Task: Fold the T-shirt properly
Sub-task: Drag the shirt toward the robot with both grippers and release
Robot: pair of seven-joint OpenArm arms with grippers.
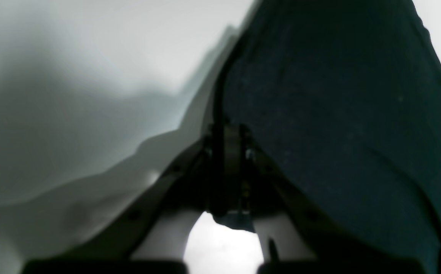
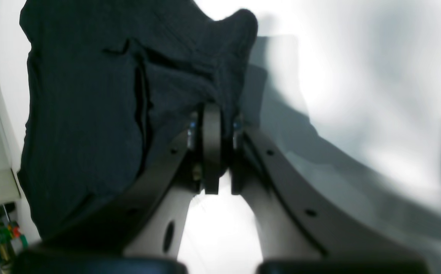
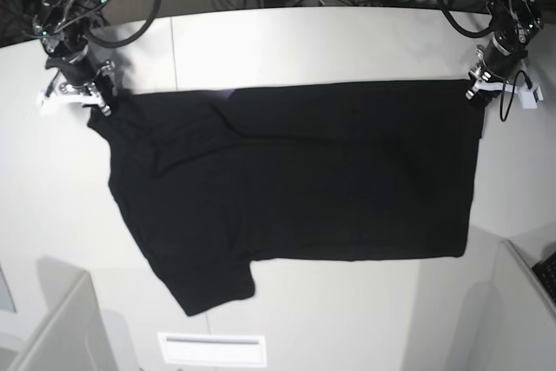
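The white surface carries the black T-shirt, its far edge held up off the table, with one sleeve toward the near edge. The left pincer is clamped on one far corner of it, the right pincer on the other.

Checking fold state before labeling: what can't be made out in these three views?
- T-shirt print: no view shows it; only plain black cloth faces the cameras.
- Far corners: in the base view the left gripper and right gripper cover the pinched cloth.
- Left wrist view: blurred, shirt cut off by the right edge.
- Right wrist view: blurred table, but the shirt's folds show.
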